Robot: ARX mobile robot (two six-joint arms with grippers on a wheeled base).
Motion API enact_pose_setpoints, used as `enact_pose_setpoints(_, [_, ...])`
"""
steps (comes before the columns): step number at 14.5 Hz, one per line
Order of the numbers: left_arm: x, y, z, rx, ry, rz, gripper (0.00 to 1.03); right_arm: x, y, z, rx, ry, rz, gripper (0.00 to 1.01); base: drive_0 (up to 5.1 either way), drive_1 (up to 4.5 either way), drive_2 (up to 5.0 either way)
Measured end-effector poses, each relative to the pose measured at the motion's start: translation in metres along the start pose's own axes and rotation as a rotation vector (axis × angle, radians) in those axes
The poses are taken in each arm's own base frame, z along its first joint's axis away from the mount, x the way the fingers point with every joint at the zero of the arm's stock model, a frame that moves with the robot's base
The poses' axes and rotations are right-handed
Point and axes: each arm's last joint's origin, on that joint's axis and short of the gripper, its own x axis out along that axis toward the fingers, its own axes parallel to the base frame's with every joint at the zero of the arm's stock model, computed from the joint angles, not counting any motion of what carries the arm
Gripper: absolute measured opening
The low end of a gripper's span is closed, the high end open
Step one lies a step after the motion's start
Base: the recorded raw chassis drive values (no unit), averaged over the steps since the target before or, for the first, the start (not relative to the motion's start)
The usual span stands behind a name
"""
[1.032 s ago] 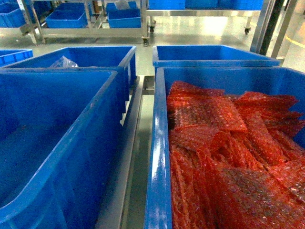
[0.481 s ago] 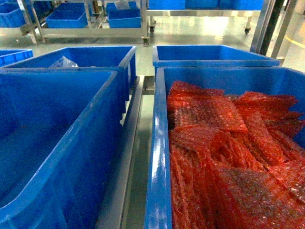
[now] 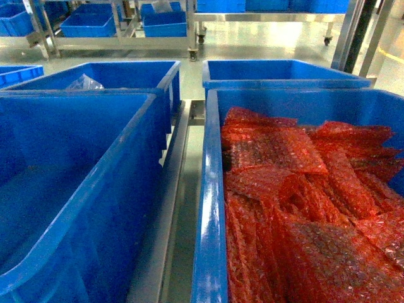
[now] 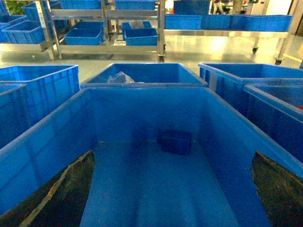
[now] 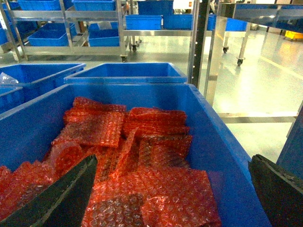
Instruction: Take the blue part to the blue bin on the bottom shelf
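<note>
Two grippers spread wide, holding nothing: our left gripper (image 4: pixel 173 198) hangs over a big blue bin (image 4: pixel 57 137) where the blue part (image 4: pixel 175 141) sits against the far wall; our right gripper (image 5: pixel 173 198) over red bubble wrap (image 5: pixel 142 156).

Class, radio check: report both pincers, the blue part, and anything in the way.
Left pincer open, empty, above the near left bin. Right pincer open over the red bubble wrap. Blue part on bin floor by the far wall. Nothing blocking it.
</note>
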Motion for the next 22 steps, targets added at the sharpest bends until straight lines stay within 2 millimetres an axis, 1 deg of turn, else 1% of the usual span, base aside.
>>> enact_pose_setpoints(22, [0.0000,0.0000,0.0000,0.000,0.000,0.000,0.98,0.0000,0.0000,0.0000,0.000,0.000,0.000,0.98,0.0,0.00,0.0])
